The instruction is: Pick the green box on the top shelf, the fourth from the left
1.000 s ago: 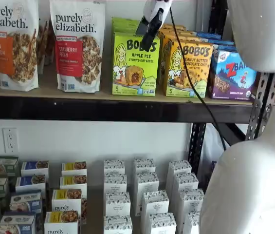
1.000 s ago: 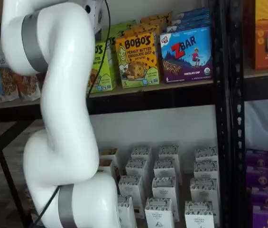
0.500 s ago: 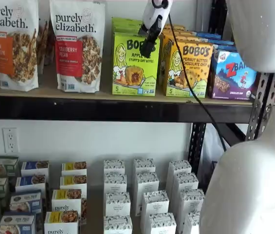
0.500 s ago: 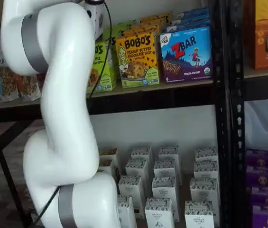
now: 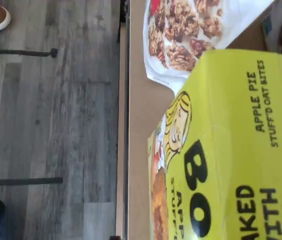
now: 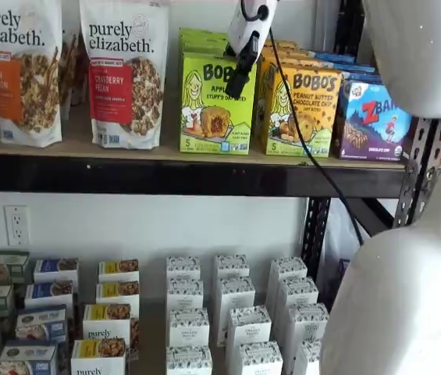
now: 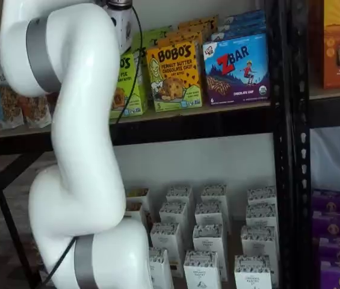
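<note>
The robot's white arm hides most of the lime-green cardboard box in one shelf view. The white-bodied gripper with black fingers shows side-on in a shelf view, so whether the fingers are apart cannot be told. Grey wood-plank floor lies below the long tan top shelf with its black front rail. The green box stands on that shelf, between a white granola pouch on its left and a yellow-orange box on its right; the gripper hangs in front of its upper right corner.

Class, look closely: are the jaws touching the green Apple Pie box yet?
Cannot tell. In a shelf view the gripper overlaps the front of the green box, but that front-on angle hides any gap. The wrist view shows the box's printed front, no jaws.
</note>
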